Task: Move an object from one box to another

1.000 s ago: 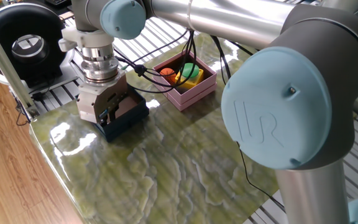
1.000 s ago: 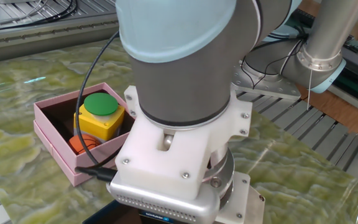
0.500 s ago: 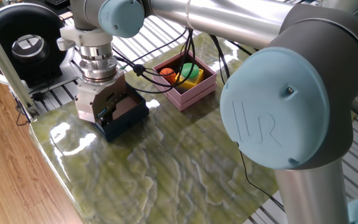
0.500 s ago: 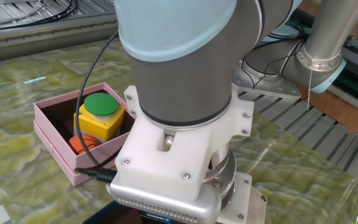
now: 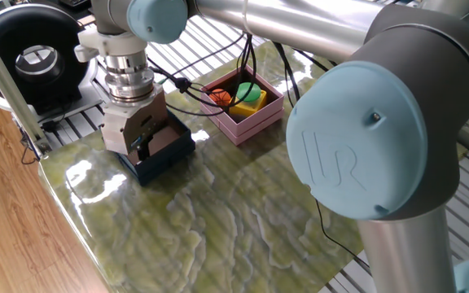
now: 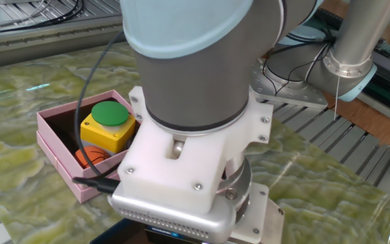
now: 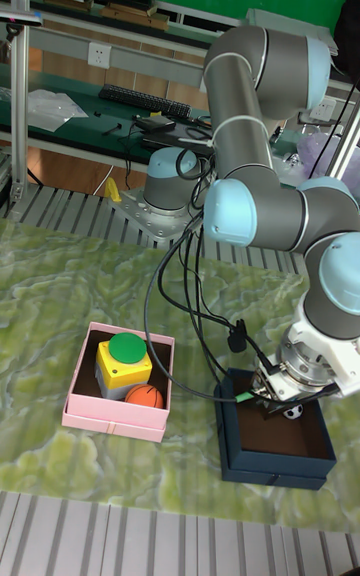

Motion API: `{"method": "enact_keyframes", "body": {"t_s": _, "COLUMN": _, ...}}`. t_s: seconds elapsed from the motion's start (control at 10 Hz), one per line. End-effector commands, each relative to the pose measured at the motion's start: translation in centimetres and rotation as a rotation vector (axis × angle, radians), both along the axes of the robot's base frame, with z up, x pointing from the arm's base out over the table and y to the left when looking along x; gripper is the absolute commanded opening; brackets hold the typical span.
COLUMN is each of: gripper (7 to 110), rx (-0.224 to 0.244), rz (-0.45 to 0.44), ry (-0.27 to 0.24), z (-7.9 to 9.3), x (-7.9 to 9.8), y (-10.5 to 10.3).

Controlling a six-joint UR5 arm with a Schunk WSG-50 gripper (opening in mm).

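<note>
The navy-blue box (image 7: 275, 448) stands right of the pale pink box (image 7: 112, 414). My gripper (image 7: 284, 408) reaches down into the navy box (image 5: 163, 155), its dark fingers (image 5: 142, 145) just above the brownish floor. A small white object with dark marks (image 7: 290, 413) shows beside the fingers, and the gripper does not look shut on it. Inside the pink box (image 5: 249, 120) sit a yellow block with a green round top (image 7: 124, 354) and an orange ball (image 7: 146, 397). In the other fixed view the wrist flange (image 6: 181, 183) hides the gripper, while the pink box (image 6: 49, 146) is at the left.
A black cable (image 7: 175, 331) loops from the wrist over the table between the boxes. The arm's base (image 7: 170, 198) stands behind the table. A black round device (image 5: 31, 57) sits off the table's far left corner, and slotted metal rails (image 5: 72, 122) border the green marbled surface.
The gripper and wrist have risen slightly and shifted a little sideways inside the navy box. The pink box and its contents have not moved.
</note>
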State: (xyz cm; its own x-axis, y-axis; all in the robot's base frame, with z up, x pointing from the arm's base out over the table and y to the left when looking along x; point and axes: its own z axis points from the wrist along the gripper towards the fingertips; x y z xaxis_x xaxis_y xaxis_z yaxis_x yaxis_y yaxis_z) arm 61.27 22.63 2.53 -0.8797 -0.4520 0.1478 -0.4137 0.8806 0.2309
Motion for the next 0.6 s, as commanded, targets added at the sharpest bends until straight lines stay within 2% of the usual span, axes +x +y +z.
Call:
{"method": "enact_keyframes", "body": {"t_s": 0.0, "gripper": 7, "rx": 0.041, "rz": 0.015, "ry": -0.010, "z": 0.61, "x": 0.42, "y": 0.83}}
{"method": "enact_keyframes", "body": {"t_s": 0.1, "gripper": 7, "rx": 0.057, "rz": 0.028, "ry": -0.010, "z": 0.72, "x": 0.37, "y": 1.12}}
{"method": "enact_keyframes", "body": {"t_s": 0.2, "gripper": 22, "rx": 0.075, "rz": 0.033, "ry": -0.011, "z": 1.00, "x": 0.31, "y": 1.52}}
{"method": "enact_keyframes", "body": {"t_s": 0.4, "gripper": 22, "rx": 0.082, "rz": 0.056, "ry": -0.008, "z": 1.05, "x": -0.26, "y": 1.65}}
{"method": "enact_keyframes", "body": {"t_s": 0.5, "gripper": 44, "rx": 0.074, "rz": 0.055, "ry": -0.012, "z": 0.63, "x": -0.43, "y": 1.62}}
